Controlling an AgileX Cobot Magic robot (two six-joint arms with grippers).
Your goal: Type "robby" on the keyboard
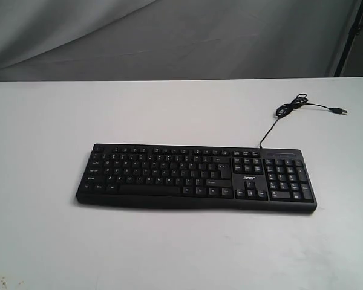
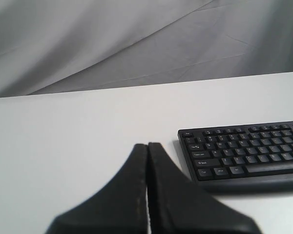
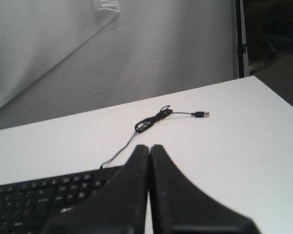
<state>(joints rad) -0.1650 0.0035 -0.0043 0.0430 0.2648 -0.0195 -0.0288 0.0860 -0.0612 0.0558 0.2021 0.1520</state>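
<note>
The black keyboard (image 1: 196,177) with number pad and white "acer" logo lies flat in the middle of the white table, its thin cable (image 1: 290,109) coiled behind its right end. Neither gripper appears in the exterior view. In the left wrist view my left gripper (image 2: 147,145) is shut with nothing in it, off the keyboard's (image 2: 246,148) left end and clear of the keys. In the right wrist view my right gripper (image 3: 149,146) is shut and empty too, over the keyboard's (image 3: 34,197) right end, with the cable (image 3: 151,120) beyond it.
The white table (image 1: 48,121) runs wide on all sides of the keyboard. A grey cloth backdrop (image 1: 169,36) hangs behind it. The USB plug (image 1: 340,111) lies loose near the back right. The table's right edge (image 3: 278,95) drops off to a dark area.
</note>
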